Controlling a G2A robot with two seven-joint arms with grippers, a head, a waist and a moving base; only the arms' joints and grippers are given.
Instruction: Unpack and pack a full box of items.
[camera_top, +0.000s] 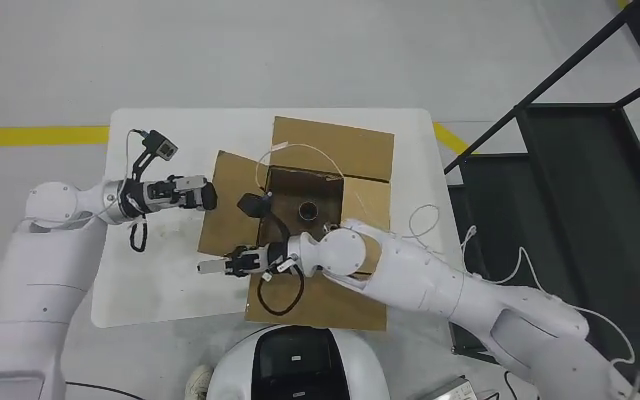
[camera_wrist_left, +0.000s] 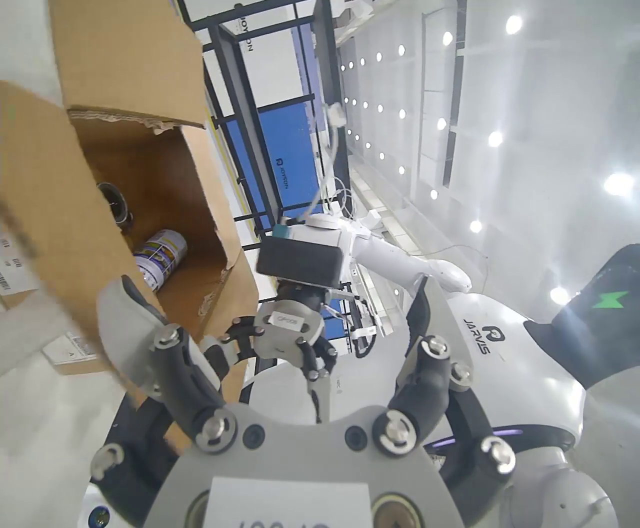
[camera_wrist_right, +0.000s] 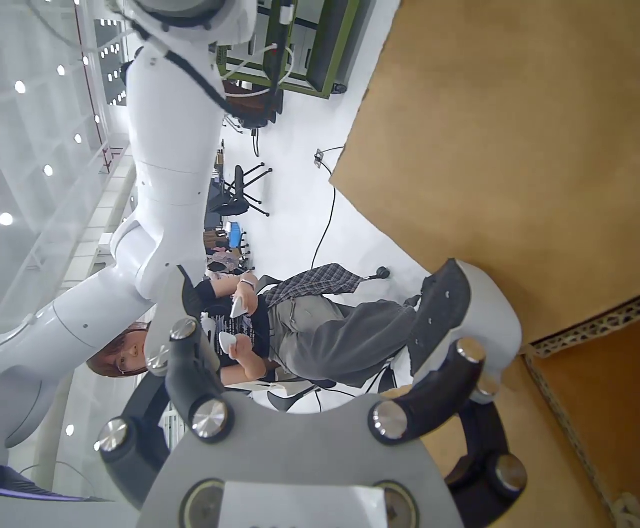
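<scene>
Left claw (camera_top: 208, 192) and right claw (camera_top: 203, 267) both gape wide.

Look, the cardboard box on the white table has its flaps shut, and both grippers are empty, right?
Not quite. The cardboard box on the white table has its flaps open, not shut; the top view shows them folded out. The left gripper and right gripper are empty, as you said.
</scene>
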